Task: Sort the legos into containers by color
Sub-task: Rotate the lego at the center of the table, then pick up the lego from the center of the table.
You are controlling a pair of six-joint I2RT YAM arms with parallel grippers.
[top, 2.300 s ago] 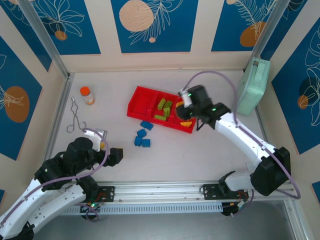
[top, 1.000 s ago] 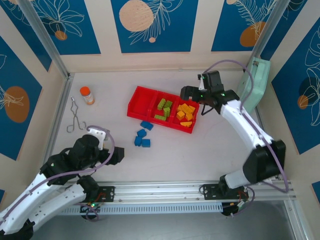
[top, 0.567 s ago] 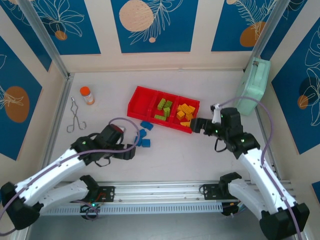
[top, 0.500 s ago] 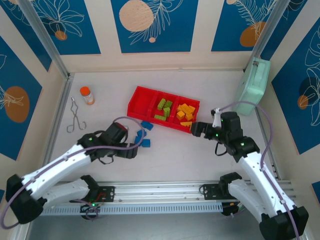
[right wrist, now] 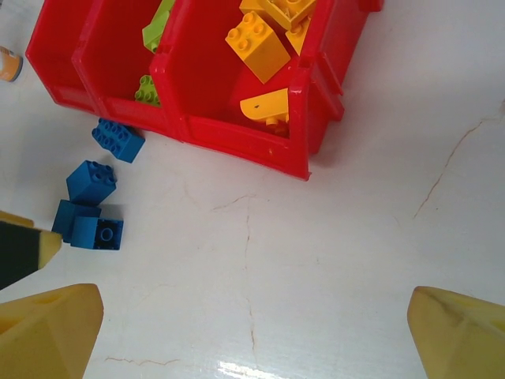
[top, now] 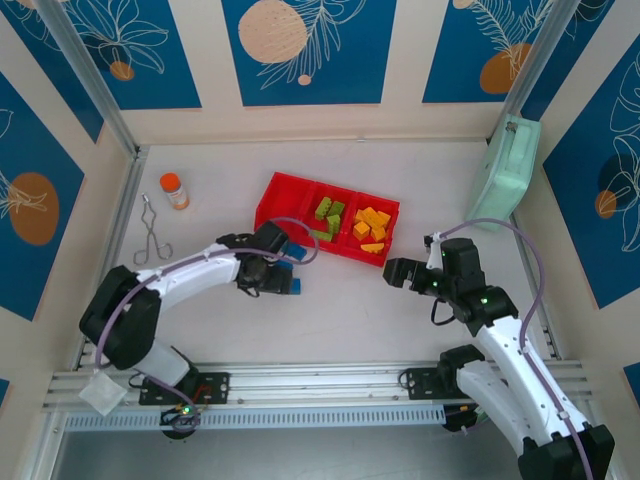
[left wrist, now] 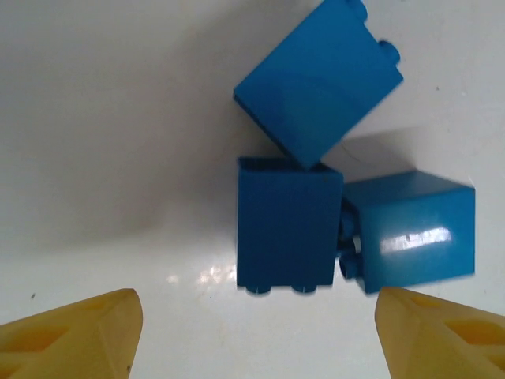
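I seem to be driving a robotics lab cell, though I can't see past its walls. A white tabletop (top: 350, 310) is boxed in by blue leaf-print panels (top: 300, 50) and aluminium posts (top: 85, 75). A slotted rail (top: 320, 385) at the near edge carries two white arms (top: 510, 340).

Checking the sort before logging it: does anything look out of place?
Yes. Four blue legos lie on the table outside the red tray, whose third compartment looks bare; green legos and yellow-orange legos sit inside.
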